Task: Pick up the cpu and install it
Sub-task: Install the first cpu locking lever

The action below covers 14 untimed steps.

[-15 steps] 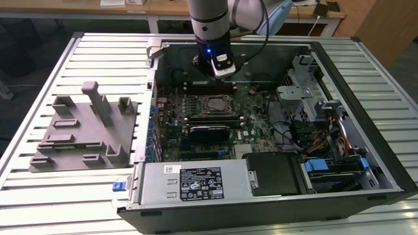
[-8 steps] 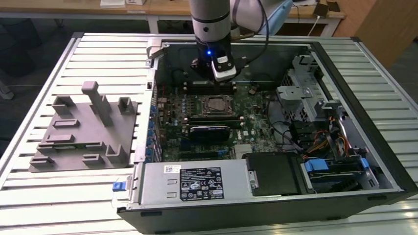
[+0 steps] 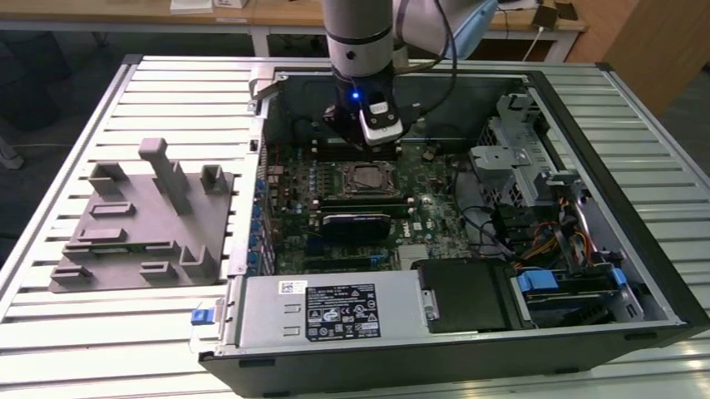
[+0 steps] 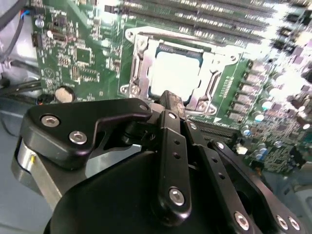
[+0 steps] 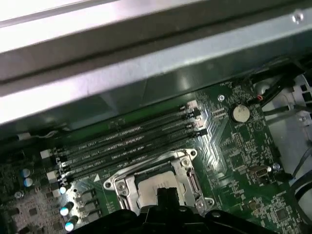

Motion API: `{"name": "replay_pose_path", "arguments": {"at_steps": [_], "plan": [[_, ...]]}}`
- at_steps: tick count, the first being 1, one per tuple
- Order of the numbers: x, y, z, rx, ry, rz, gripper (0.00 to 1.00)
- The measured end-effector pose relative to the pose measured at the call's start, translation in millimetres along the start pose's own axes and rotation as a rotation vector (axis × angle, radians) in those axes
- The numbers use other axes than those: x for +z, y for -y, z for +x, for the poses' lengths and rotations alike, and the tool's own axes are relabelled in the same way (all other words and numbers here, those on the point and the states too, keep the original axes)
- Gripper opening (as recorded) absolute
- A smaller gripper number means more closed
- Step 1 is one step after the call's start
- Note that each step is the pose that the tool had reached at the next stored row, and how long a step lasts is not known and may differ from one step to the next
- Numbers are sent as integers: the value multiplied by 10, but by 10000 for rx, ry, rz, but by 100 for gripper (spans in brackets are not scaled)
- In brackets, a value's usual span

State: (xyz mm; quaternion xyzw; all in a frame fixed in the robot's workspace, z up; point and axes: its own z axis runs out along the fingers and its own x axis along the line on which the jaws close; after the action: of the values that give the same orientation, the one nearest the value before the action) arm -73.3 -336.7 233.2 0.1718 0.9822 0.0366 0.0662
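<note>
Cpu [image 4: 175, 68] sits in its socket [image 4: 139, 53]; my tool [image 4: 171, 100] hovers just above, fingers together, so I judge placement done.

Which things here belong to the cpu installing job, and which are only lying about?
Belong to the job:
- the cpu, lying in the socket frame on the motherboard
- the gripper, just above the cpu

Only lying about:
- grey fixture, at the exterior view's left
- power supply
- memory slots
- coin battery
</note>
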Motion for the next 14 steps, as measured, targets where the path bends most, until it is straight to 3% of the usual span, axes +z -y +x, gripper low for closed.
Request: {"name": "replay_pose_path", "arguments": {"at_steps": [2, 4, 6, 8, 14], "plan": [[-1, 32, -12, 5, -43, 36, 11], [-1, 60, -22, 18, -150, 82, 11], [4, 73, -28, 35, -389, 168, 11], [6, 76, -30, 52, -690, 282, 11], [9, 74, -35, 45, -729, 294, 11]]}}
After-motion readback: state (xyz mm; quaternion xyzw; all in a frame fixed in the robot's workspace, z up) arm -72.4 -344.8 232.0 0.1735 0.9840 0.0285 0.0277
